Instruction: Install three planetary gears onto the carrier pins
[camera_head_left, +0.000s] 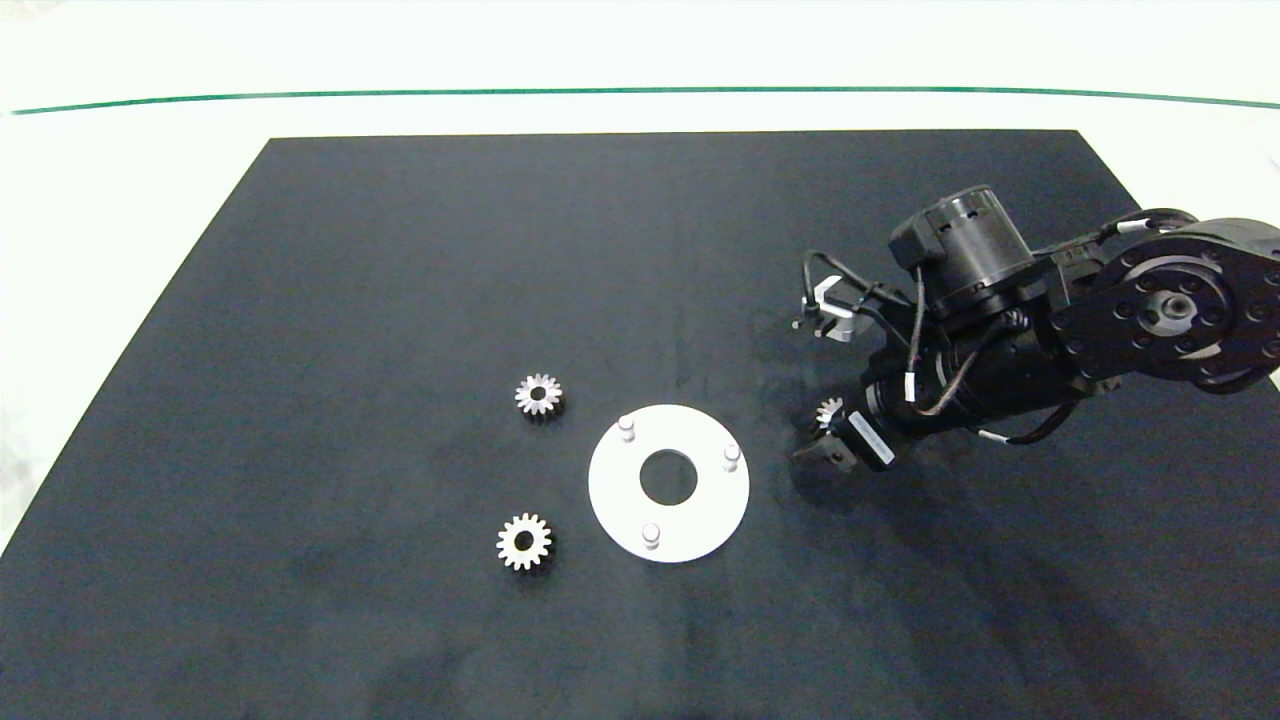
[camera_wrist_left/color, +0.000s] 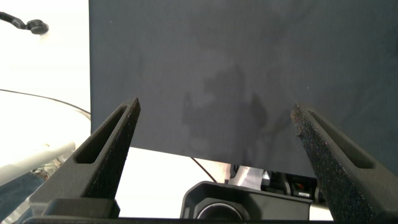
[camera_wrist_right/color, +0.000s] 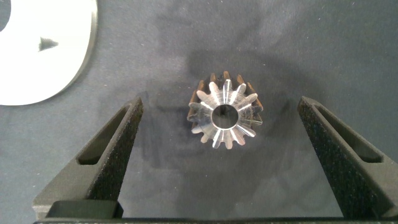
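Observation:
A flat white carrier disc (camera_head_left: 700, 520) with a large centre hole lies mid-mat, and its three carrier pins (camera_head_left: 627, 427) (camera_head_left: 731, 457) (camera_head_left: 651, 535) stand bare. Two silvery planetary gears (camera_head_left: 538, 394) (camera_head_left: 524, 541) lie flat on the mat left of the disc. A third gear (camera_head_left: 828, 411) (camera_wrist_right/color: 225, 116) lies right of the disc, centred between the wide-open fingers of my right gripper (camera_head_left: 825, 435) (camera_wrist_right/color: 222, 140), untouched by either finger. The disc's rim (camera_wrist_right/color: 62, 68) shows beside that gripper. My left gripper (camera_wrist_left/color: 214, 134) is open over bare mat and is outside the head view.
A black mat (camera_head_left: 400, 250) covers the work area on a white table (camera_head_left: 120, 200). A green line (camera_head_left: 640, 92) runs along the far side. The right arm (camera_head_left: 1100, 310) reaches in over the mat's right part.

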